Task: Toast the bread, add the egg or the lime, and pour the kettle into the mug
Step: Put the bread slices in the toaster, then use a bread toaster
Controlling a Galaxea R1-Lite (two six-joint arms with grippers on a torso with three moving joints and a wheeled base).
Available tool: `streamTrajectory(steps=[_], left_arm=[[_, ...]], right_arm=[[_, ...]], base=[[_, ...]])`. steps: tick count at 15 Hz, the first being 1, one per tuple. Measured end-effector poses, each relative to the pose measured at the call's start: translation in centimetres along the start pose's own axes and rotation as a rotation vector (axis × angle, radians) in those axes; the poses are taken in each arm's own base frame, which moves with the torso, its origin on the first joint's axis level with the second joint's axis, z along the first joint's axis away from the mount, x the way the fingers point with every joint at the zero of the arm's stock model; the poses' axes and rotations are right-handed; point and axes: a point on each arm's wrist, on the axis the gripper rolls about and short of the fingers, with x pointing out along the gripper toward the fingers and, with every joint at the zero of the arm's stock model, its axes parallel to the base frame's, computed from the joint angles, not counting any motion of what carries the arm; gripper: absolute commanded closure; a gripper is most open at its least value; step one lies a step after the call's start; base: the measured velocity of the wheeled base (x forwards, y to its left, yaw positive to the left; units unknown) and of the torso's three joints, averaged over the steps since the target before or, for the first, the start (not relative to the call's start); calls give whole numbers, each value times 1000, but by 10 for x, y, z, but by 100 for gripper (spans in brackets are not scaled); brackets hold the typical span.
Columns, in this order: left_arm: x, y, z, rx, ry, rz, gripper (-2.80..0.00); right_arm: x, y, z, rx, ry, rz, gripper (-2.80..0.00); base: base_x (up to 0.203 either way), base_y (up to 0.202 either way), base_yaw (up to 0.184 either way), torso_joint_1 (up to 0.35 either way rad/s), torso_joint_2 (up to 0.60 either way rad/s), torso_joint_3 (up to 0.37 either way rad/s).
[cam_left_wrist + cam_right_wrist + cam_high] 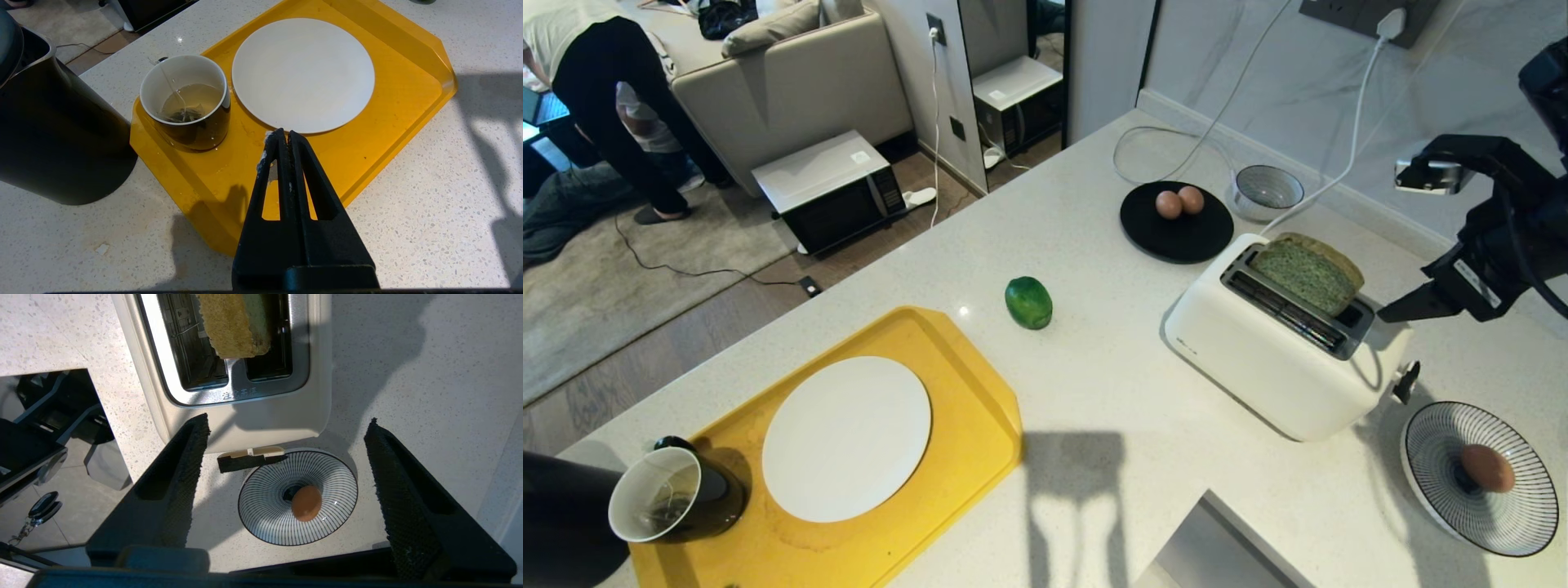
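The bread [1307, 273] stands half sunk in the far slot of the white toaster [1274, 359]. My right gripper [287, 420] hangs open and empty just beyond the toaster's lever end, above a striped bowl [261, 514] holding an egg [306, 503]. The bread's crust [235, 324] shows ahead of the fingers. Two more eggs [1178, 202] lie on a black plate [1176, 237]. The lime [1028, 302] sits alone mid-counter. My left gripper [284, 132] is shut and empty over the yellow tray [367, 134], near the mug [186, 102], which holds a tea bag and liquid. The kettle [53, 139] stands beside the tray.
A white plate [845, 437] lies on the tray. The toaster lever [1406, 382] sticks out toward the striped bowl [1437, 457]. A small bowl [1266, 189] and power cables [1356, 139] lie by the back wall. A person [596, 106] bends over beyond the counter edge.
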Motion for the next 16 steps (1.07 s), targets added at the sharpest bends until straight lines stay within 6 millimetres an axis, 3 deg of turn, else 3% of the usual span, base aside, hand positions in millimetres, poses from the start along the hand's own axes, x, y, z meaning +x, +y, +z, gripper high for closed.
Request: streamTrajectory(steps=[1,2,10,16], left_arm=[[0,0,0,0,0,0,0],[0,0,0,0,0,0,0],[0,0,0,0,0,0,0],[0,0,0,1,0,0,0]], right_arm=[[-4,-1,-1,6,-5,-6,-280],[-7,-1,-4,11,-5,-6,0],[-19,10,-49,94,71,29,0],[12,20,-67,117,61,12,0]], base=[[0,0,0,0,0,0],[0,0,0,0,0,0],[0,0,0,0,0,0],[0,0,0,0,0,0]])
